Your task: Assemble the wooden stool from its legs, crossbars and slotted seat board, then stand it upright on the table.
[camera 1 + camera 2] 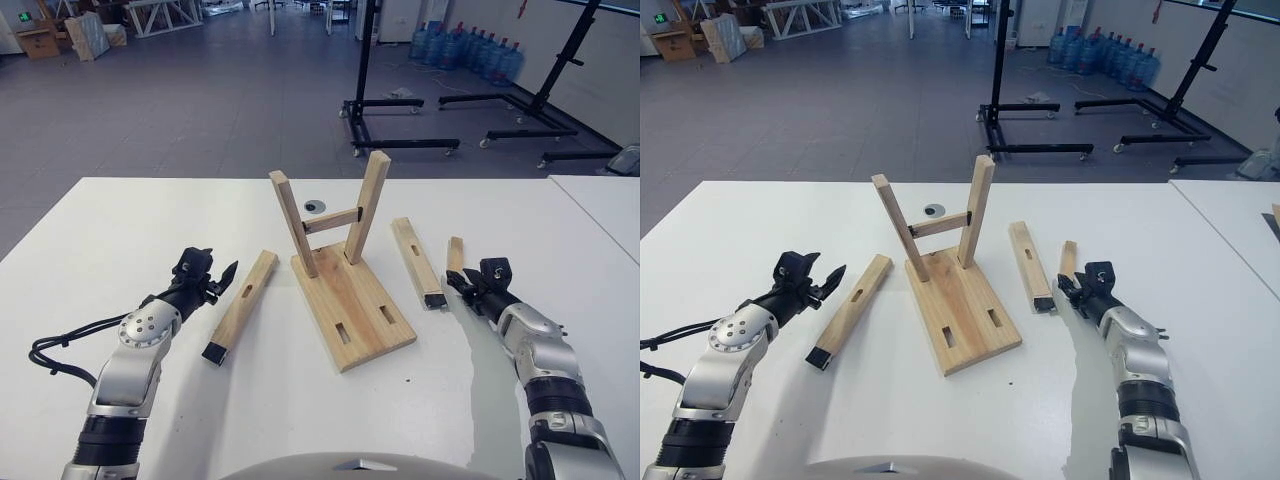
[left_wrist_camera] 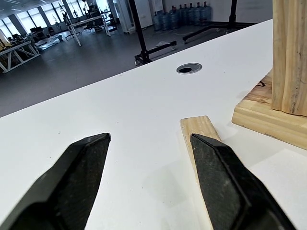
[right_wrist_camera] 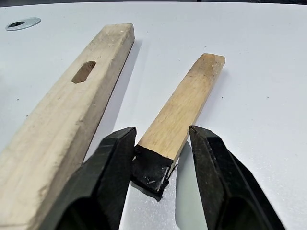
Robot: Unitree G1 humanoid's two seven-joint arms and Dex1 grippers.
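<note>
The stool was roughly half built. The slotted seat board lay flat in the middle of the white worktop, underside up, with the left upright leg and the right upright leg standing in its far slots, leaning apart and joined by the fitted crossbar. Two empty slots near the board's nearer end waited for the other pair. The left loose leg lay flat just beside the board on the robot's left. The right loose leg lay on the other side, with the loose crossbar just beyond it. The left tool stood open low over the worktop, near the far end of the left loose leg, one finger close alongside it, gripping nothing. The right tool was open with its fingers either side of the loose crossbar's black-tipped end, not clamped on it. Still to do, by my reading: join the second pair with that crossbar, seat both legs in the free slots, then turn the stool over onto its feet.
</note>
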